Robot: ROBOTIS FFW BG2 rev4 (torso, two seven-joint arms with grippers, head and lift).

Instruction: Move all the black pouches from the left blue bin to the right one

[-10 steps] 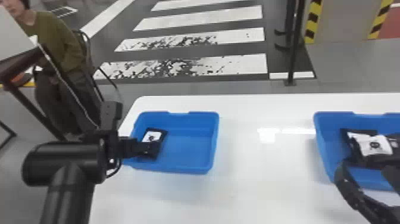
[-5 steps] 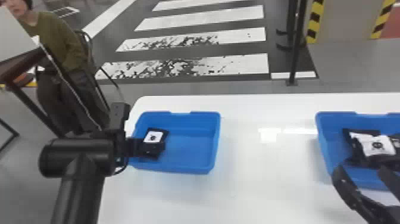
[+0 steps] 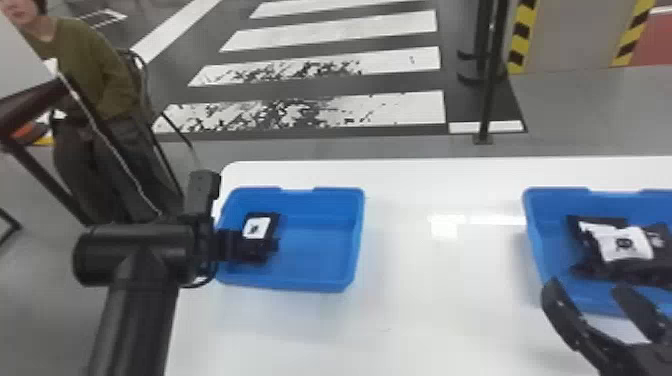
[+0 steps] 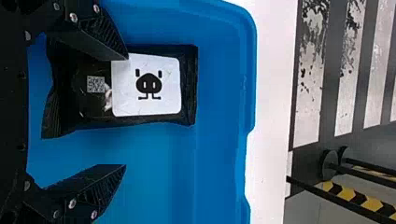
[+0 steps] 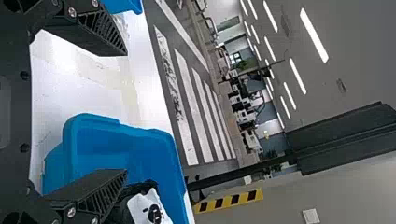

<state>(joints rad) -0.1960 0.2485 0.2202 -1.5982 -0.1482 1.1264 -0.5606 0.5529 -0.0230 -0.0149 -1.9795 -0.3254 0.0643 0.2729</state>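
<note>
In the head view my left gripper [image 3: 262, 246] is over the left side of the left blue bin [image 3: 320, 285], at a black pouch with a white label [image 3: 256, 228]. The left wrist view has the left gripper [image 4: 125, 112] open above that pouch [image 4: 187, 84]; one finger overlaps the pouch's edge, the other stands apart over the bin floor. My right gripper [image 3: 585, 289] is open at the near side of the right blue bin [image 3: 537, 240], which holds a heap of black pouches [image 3: 625, 243]. In the right wrist view, the open right gripper [image 5: 126, 112] has nothing between its fingers.
The bins stand apart on a white table [image 3: 425, 300], with bare tabletop between them. Beyond the table's far edge stands a dark post [image 3: 492, 75]. A dark frame [image 3: 40, 105] is at the far left, off the table.
My left arm has shifted to the right, bringing its gripper farther over the left bin. The right gripper has moved somewhat left along the right bin's near side.
</note>
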